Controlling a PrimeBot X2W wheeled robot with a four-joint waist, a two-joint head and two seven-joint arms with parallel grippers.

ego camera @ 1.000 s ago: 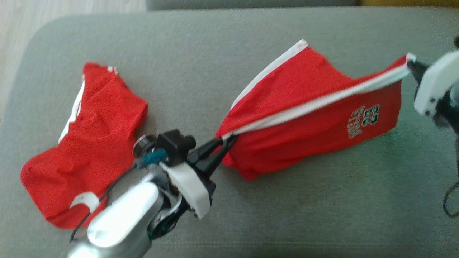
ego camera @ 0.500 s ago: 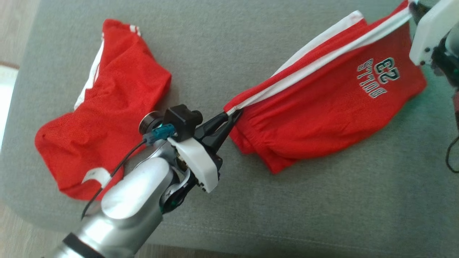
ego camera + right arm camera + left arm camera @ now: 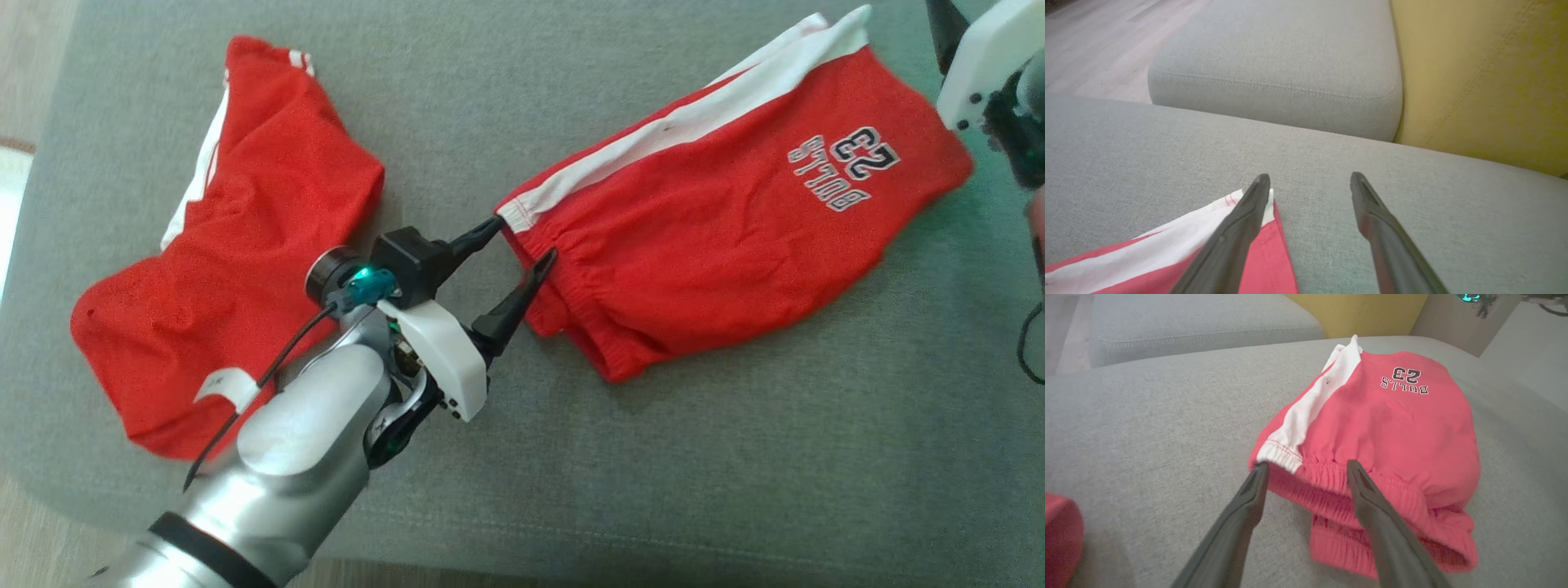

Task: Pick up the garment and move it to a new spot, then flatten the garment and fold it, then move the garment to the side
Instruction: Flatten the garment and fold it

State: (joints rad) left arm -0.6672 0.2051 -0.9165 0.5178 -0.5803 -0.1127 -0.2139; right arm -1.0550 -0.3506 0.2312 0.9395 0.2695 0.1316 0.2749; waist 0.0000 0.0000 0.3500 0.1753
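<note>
Two red garments on one grey cushion: shorts flat at 2 o'clock, second garment at 9 o'clock. Left gripper, fingers apart, at the waistband; right gripper, fingers apart, at the striped hem corner.

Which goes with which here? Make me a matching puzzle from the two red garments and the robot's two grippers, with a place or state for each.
Things:
1. shorts printed 23
2. second red garment
3. left gripper
4. right gripper

Places or states:
A. open, fingertips at the elastic waistband
B. rumpled, on the robot's left of the grey cushion
C. open, by the white-striped hem corner
D. spread out, white side stripe showing

Pairs: 1-D, 2-B, 3-A, 4-C.
</note>
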